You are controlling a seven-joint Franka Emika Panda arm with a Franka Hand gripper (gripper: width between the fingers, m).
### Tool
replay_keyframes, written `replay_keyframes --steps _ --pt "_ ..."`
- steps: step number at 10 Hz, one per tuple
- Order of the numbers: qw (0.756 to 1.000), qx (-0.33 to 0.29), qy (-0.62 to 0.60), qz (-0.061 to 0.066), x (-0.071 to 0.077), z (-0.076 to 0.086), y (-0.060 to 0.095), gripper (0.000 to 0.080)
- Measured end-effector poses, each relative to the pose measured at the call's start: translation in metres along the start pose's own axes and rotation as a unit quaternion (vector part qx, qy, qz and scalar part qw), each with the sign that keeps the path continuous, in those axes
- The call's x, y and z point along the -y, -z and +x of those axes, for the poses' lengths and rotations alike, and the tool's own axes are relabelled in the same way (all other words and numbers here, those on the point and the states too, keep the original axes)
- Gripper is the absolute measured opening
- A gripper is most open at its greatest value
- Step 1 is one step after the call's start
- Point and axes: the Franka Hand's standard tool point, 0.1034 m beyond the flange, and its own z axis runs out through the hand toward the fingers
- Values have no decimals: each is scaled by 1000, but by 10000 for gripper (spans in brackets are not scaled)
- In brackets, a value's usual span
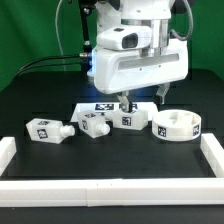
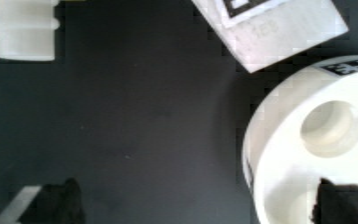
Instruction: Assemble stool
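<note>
- Plainly, the gripper (image 1: 128,101) hangs over the middle of the black table (image 1: 50,105). Its fingers (image 2: 51,203) are spread wide with nothing between them.
- The round seat (image 1: 177,125) lies flat toward the exterior view's right, broad face up (being a disc, it has no long axis to speak of). The wrist view shows a round socket (image 2: 330,130) sunk in that face.
- The left leg (image 1: 45,130) lies on its side well apart from the seat. Its long axis runs across the exterior view, with the narrower end toward the seat.
- The middle leg (image 1: 95,122) also lies down, slewed at a slant to its neighbour.
- The third leg (image 1: 128,121) sits just below the gripper, near the seat but apart from it. I cannot tell which way its axis runs.
- The marker board (image 1: 100,106) lies behind the legs, and white border rails (image 1: 110,190) edge the table.
</note>
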Motion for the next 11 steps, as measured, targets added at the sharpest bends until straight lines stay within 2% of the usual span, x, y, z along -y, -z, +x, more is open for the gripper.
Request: replay_keyframes --steps 2,7,9,11 --pt "999 -10 -53 4 18 6 -15 649" --pt "999 -8 -43 7 30 2 -43 649" --pt "999 -3 -44 9 30 -4 -47 649" --pt "999 2 -41 11 36 -9 -49 649"
